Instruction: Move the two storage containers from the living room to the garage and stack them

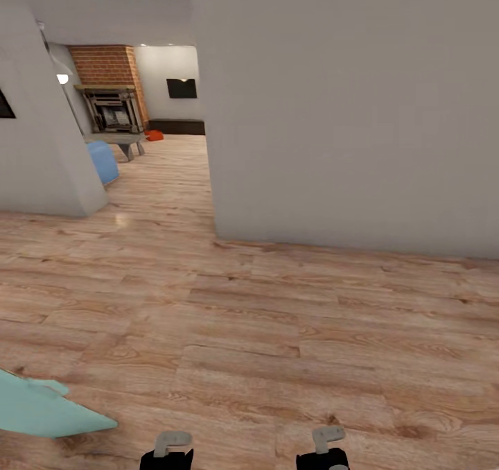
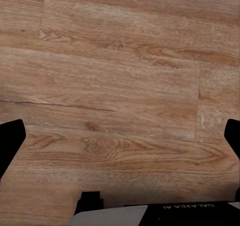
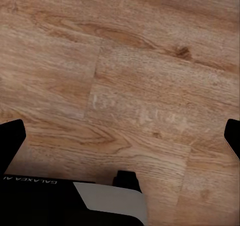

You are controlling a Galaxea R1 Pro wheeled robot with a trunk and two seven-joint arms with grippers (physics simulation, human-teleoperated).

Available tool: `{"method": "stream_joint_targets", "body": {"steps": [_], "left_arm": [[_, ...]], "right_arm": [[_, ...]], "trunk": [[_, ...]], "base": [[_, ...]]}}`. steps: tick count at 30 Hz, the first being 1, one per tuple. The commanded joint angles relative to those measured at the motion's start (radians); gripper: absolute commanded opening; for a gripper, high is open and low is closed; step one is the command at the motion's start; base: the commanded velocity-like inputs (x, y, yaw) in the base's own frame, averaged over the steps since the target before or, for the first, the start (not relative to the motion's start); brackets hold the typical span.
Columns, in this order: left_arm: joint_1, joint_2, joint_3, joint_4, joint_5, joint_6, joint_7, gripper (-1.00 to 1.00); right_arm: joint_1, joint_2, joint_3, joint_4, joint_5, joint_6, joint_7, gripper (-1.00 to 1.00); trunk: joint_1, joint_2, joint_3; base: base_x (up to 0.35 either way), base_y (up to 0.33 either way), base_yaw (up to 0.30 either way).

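Far down the passage lies the living room, with its red brick fireplace [image 1: 111, 89], black wall TV [image 1: 181, 89] and low dark cabinet [image 1: 177, 127]. One small orange-red storage container [image 1: 154, 135] sits on the wood floor there, in front of the cabinet; the second container is out of view. The garage and its concrete floor are out of view. My left gripper [image 1: 170, 450] and right gripper [image 1: 326, 448] hang low at the head view's bottom edge. Both are open and empty over bare planks, as seen for the left gripper [image 2: 120, 138] and the right gripper [image 3: 120, 136] in the wrist views.
A broad pale wall [image 1: 346, 109] ends in a corner just right of the passage, and another wall [image 1: 41, 158] closes the left side. A blue rounded seat [image 1: 102, 161] and a grey low table [image 1: 123, 141] stand along the way. A teal object [image 1: 41, 407] lies near my left side.
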Motion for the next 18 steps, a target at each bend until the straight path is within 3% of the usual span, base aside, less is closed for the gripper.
{"method": "stream_joint_targets", "body": {"steps": [1,6,18], "left_arm": [[-0.001,0.0,-0.007,0.002,0.01,-0.004,-0.002,1.0],[-0.001,0.0,-0.007,0.002,0.01,-0.004,-0.002,1.0],[-0.001,0.0,-0.007,0.002,0.01,-0.004,-0.002,1.0]], "right_arm": [[-0.001,0.0,0.006,0.0,0.005,0.003,-0.006,1.0],[-0.001,0.001,0.006,0.001,0.005,0.003,-0.006,1.0],[-0.001,0.001,0.006,0.0,0.005,0.003,-0.006,1.0]], "trunk": [[0.001,-0.001,-0.001],[0.001,-0.001,-0.003],[0.001,-0.001,-0.011]], "base": [[0.302,-0.001,0.016],[0.303,0.0,0.097],[0.303,0.0,0.206]]}}
